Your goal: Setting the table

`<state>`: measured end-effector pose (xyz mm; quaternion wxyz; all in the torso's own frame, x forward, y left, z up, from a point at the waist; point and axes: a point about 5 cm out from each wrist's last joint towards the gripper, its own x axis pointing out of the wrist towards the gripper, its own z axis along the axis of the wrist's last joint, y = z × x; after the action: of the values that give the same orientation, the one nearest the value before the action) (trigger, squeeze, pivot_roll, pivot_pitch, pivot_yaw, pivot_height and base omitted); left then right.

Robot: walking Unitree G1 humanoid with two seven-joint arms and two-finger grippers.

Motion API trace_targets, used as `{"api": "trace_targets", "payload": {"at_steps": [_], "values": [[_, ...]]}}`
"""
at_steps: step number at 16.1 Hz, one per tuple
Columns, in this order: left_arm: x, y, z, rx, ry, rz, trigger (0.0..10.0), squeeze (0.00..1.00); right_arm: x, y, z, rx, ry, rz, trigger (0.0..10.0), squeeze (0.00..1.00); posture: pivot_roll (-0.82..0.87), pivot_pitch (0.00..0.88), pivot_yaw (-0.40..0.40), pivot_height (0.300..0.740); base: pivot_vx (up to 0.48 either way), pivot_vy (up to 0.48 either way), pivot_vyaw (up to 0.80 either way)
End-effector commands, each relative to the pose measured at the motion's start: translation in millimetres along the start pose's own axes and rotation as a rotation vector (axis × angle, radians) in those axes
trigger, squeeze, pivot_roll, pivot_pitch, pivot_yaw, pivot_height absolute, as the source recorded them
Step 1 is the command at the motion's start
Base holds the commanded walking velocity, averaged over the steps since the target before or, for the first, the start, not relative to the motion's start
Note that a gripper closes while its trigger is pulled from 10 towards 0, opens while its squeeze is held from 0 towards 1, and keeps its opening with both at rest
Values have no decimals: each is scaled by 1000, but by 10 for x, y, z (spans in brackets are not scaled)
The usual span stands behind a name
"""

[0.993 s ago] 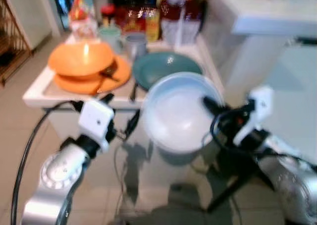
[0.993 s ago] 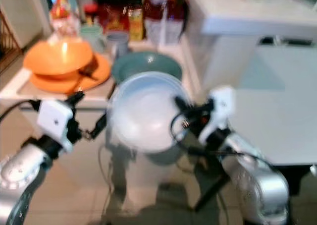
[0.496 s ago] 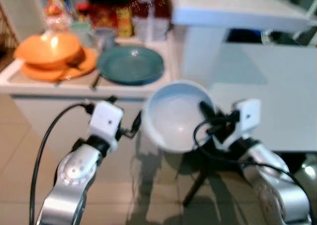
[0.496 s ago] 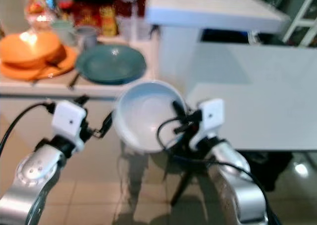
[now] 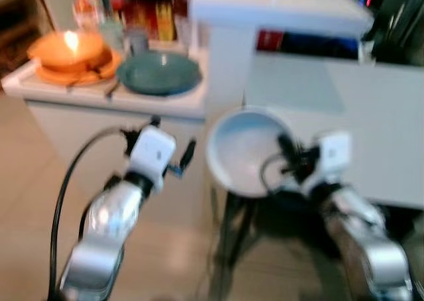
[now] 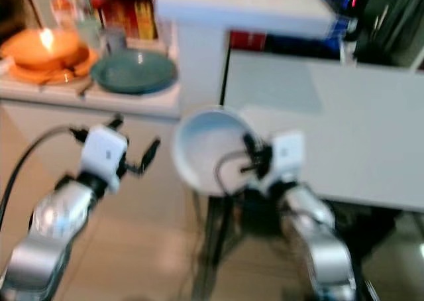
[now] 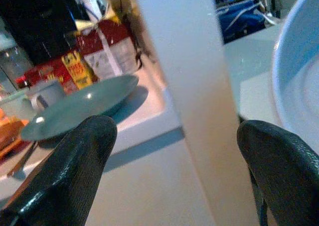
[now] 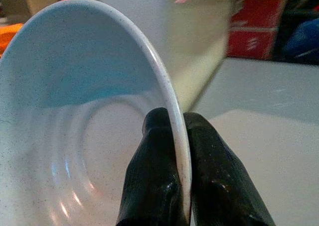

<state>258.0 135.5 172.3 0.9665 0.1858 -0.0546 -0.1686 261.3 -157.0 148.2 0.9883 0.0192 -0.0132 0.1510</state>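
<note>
Left eye view, blurred: the right pincer grips the rim of a pale blue bowl, held in the air with its inside tipped toward the camera. Just beyond the pincer lies the near edge of a white desk. The left pincer is held forward, left of the bowl and apart from it. Far past it a counter carries a teal plate and orange dishes, with jars and packets behind them.

Right eye view: the same scene, with more of the desk beyond the right pincer, and the silver right arm bent up toward the bowl.

Left wrist view: the left pincer's two fingers stand wide apart with nothing between them. Ahead are the teal plate, a white post and, at the side, part of the bowl's rim.

Right wrist view: the right pincer's fingers are pressed narrowly on the bowl's rim, one inside and one outside, with the desk beyond.
</note>
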Motion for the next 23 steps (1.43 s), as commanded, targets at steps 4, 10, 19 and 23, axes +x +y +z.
{"api": "trace_targets", "payload": {"at_steps": [4, 10, 19, 23], "values": [[40, 61, -16, 15, 17, 39, 10000, 0, 178, -78, 163, -19, -72, -69, 10000, 0, 48, 0, -9, 740, 0, -480, 800], [59, 77, -26, 28, 26, 48, 10000, 0, 254, -233, 187, 45, -70, -191, 10000, 0, 50, 0, -10, 740, 0, -480, 800], [68, 70, -21, 35, 25, 40, 10000, 0, 269, -359, 211, 157, -72, -273, 10000, 0, 49, 8, -11, 740, 0, -480, 0], [71, 67, -19, 37, 24, 38, 10000, 0, 273, -351, 209, 161, -68, -267, 10000, 0, 47, 7, -9, 740, 0, -480, 0]]}}
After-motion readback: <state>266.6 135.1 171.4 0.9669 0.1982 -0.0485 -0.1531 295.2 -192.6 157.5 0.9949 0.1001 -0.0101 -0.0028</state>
